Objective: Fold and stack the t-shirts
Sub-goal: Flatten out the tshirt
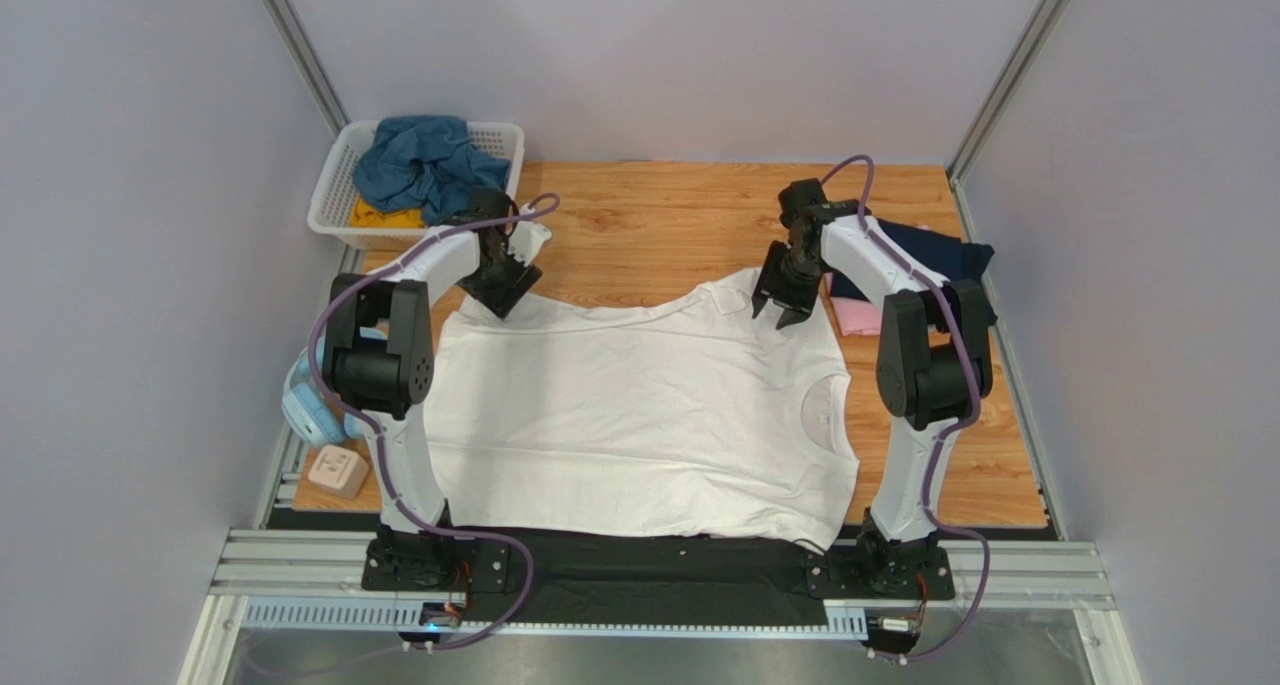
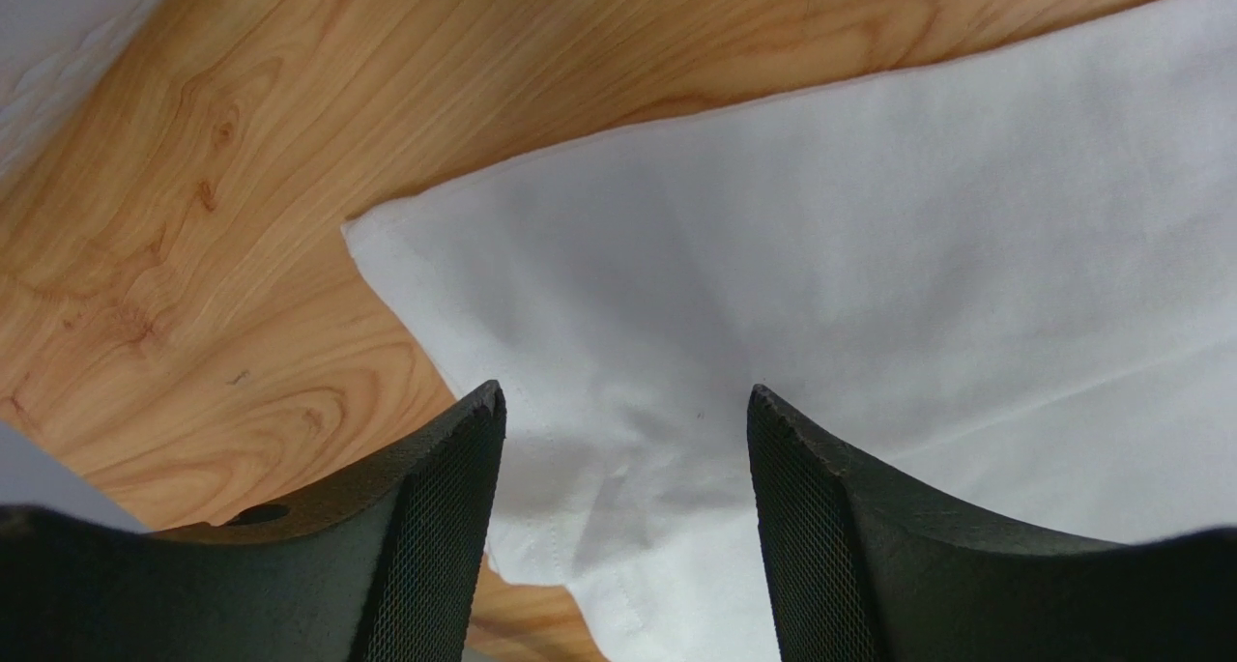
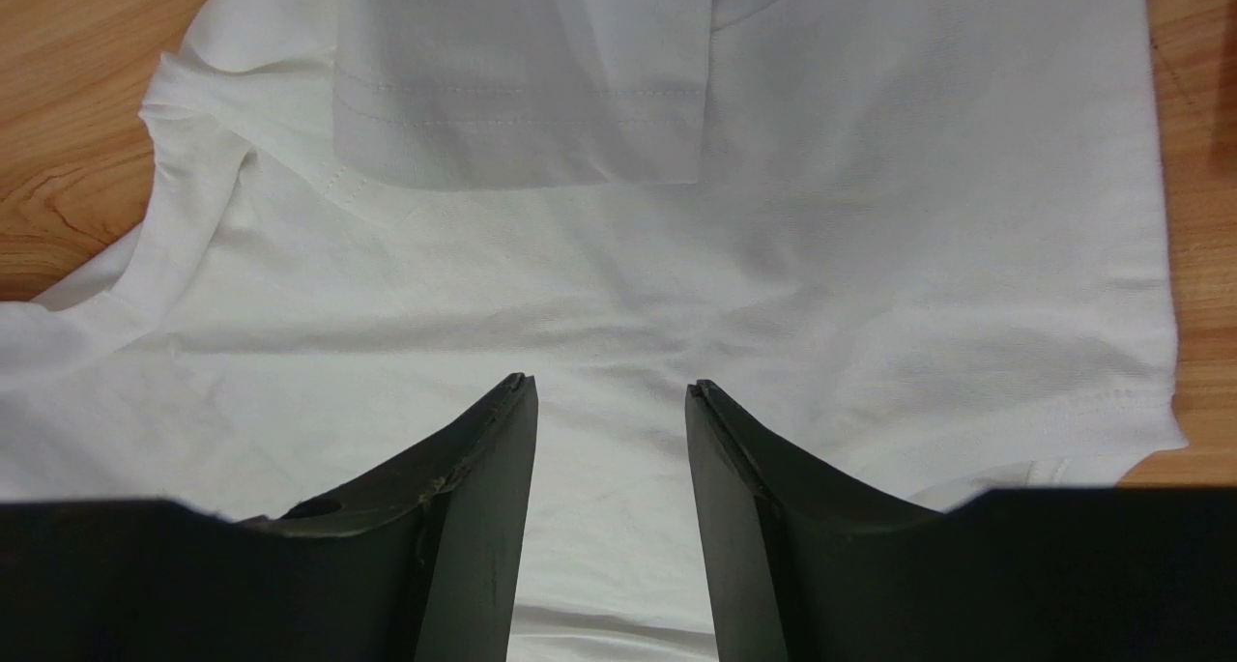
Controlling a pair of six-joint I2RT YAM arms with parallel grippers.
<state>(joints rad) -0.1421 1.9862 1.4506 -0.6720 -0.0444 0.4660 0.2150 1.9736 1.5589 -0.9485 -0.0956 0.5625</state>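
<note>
— Well, lying where?
— Spread flat across the wooden table (image 1: 661, 213): white t-shirt (image 1: 646, 415), far edge beneath both grippers.
— Holding anything?
— No. Left gripper (image 2: 625, 401) parted wide over the far-left corner; right gripper (image 3: 610, 387) parted narrower, hovering near the folded-in sleeve (image 3: 523, 97).
— Handling?
— Probably soft, light, limp. Best pinched at the hemmed corners.

Plain white t-shirt (image 1: 631, 415), teal-blue t-shirt (image 1: 428, 157), wood-grain table (image 1: 661, 220)

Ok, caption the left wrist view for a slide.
Open left gripper over a corner of the white t-shirt on the wooden table.
</note>
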